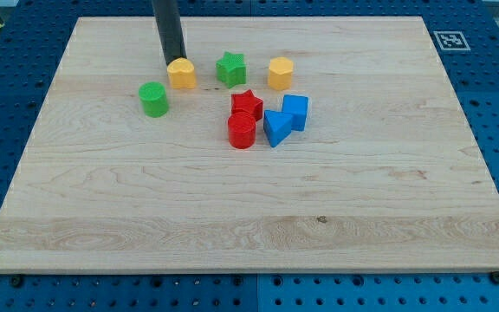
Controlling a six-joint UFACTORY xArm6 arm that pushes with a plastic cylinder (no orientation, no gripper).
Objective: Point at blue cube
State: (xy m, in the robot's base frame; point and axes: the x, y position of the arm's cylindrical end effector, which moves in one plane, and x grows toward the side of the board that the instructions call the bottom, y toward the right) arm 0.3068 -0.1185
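The blue cube sits right of centre in the block cluster, touching a blue triangular block on its lower left. My tip is at the view's upper left, touching the top-left edge of a yellow block. The tip is far to the left of the blue cube, with several blocks between them.
A green star and a yellow hexagonal block lie along the top row. A green cylinder is at the left. A red star and a red cylinder sit left of the blue blocks. The wooden board lies on a blue perforated table.
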